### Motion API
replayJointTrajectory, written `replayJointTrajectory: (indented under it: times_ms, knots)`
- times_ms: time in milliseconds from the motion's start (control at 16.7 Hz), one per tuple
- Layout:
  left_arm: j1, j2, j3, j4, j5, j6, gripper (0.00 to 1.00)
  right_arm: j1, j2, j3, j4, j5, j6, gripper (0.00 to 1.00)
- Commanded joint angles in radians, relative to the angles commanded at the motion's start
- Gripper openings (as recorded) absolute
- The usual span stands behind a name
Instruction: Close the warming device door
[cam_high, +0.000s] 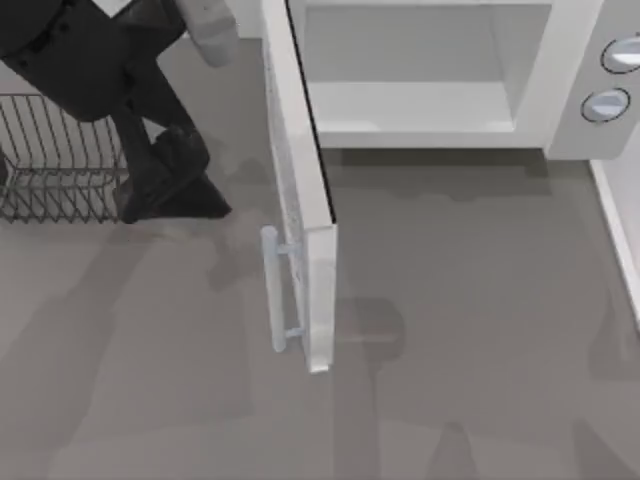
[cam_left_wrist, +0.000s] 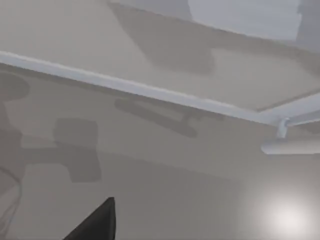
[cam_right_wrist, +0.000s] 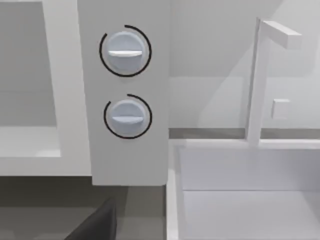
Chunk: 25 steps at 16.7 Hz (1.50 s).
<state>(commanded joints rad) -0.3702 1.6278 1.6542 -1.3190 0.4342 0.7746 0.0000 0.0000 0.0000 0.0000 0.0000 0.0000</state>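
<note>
The white warming device (cam_high: 560, 90) stands at the back of the table, its pale cavity (cam_high: 410, 70) exposed. Its door (cam_high: 300, 170) swings out toward the table's front, roughly square to the front face, with the silver bar handle (cam_high: 271, 290) on its left side near the free edge. My left gripper (cam_high: 185, 203), black, hovers left of the door, a short gap away from its outer face. The left wrist view has the door's white frame edge (cam_left_wrist: 150, 92), the handle (cam_left_wrist: 295, 146) and one dark fingertip (cam_left_wrist: 97, 222). The right wrist view faces the two knobs (cam_right_wrist: 125, 52) and one dark fingertip (cam_right_wrist: 97, 225).
A dark wire rack (cam_high: 50, 160) sits at the left, just behind my left arm. A white sink (cam_right_wrist: 240, 195) with a tall faucet (cam_right_wrist: 257, 85) lies right of the warming device, its rim (cam_high: 622, 240) along the table's right side.
</note>
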Motion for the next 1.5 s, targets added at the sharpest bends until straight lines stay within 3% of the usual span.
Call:
replayJointTrajectory:
  times_ms: [240, 480, 900, 1500]
  knots:
    - [-0.018, 0.149, 0.269, -0.13, 0.012, 0.123, 1.0, 0.0, 0.0, 0.0, 0.0, 0.0, 0.0, 1.0]
    - [-0.022, 0.191, 0.383, -0.175, 0.014, 0.183, 1.0, 0.0, 0.0, 0.0, 0.0, 0.0, 0.0, 1.0]
    - [-0.024, 0.188, 0.366, -0.157, 0.012, 0.179, 1.0, 0.0, 0.0, 0.0, 0.0, 0.0, 0.0, 1.0]
    - [-0.115, 0.18, 0.079, 0.159, -0.015, 0.087, 1.0, 0.0, 0.0, 0.0, 0.0, 0.0, 0.0, 1.0]
